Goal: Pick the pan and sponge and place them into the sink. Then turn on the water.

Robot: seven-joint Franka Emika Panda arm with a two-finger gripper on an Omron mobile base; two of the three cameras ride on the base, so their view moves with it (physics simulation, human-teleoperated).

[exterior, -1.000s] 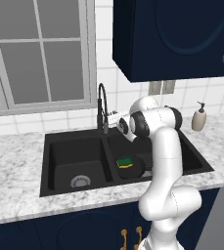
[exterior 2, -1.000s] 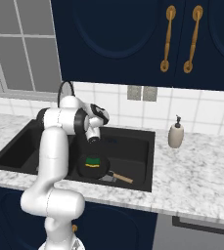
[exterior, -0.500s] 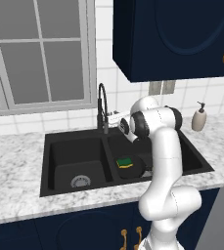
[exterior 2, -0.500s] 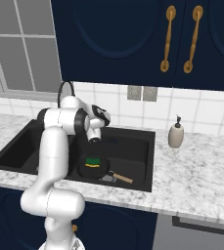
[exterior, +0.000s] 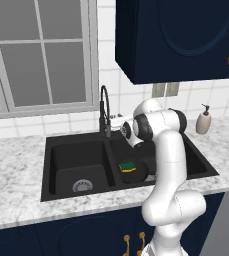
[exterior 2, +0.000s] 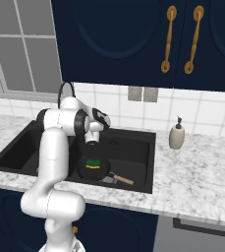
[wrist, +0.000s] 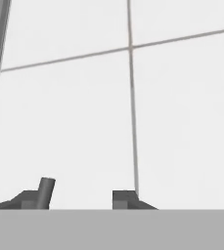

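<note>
1. Right, the pan point(exterior 2: 97, 170) is partly hidden in the left base view, where the arm's white forearm covers mainly its handle and most of the dark round body shows around the sponge point(exterior: 127, 166).
2. From the right base view the pan reads far better: round and black on the floor of the sink's point(exterior 2: 151, 147) right basin, its wooden handle point(exterior 2: 123, 179) pointing toward the front right corner.
3. The sponge point(exterior 2: 91, 163) lies on top of the pan, green layer up with a yellow edge showing, in both base views.
4. The left basin's silver drain point(exterior: 82, 186) is plain from the left side; from the right side the arm blocks much of that basin.
5. The faucet point(exterior: 105, 111) stands tall at the back of the sink in the left base view, while from the right just the top of its arch point(exterior 2: 66, 91) clears the arm.
6. The pincer point(wrist: 82, 193) is up by the wall behind the sink; the hand view has its two tips apart against white tiles, with nothing between them, so it is released.
7. In the base views the wrist and arm hide the fingers, too small and dark to make out.
8. A beige soap dispenser point(exterior 2: 176, 135) stands on the marble surface point(exterior 2: 202, 172) to the right of the sink.
</note>
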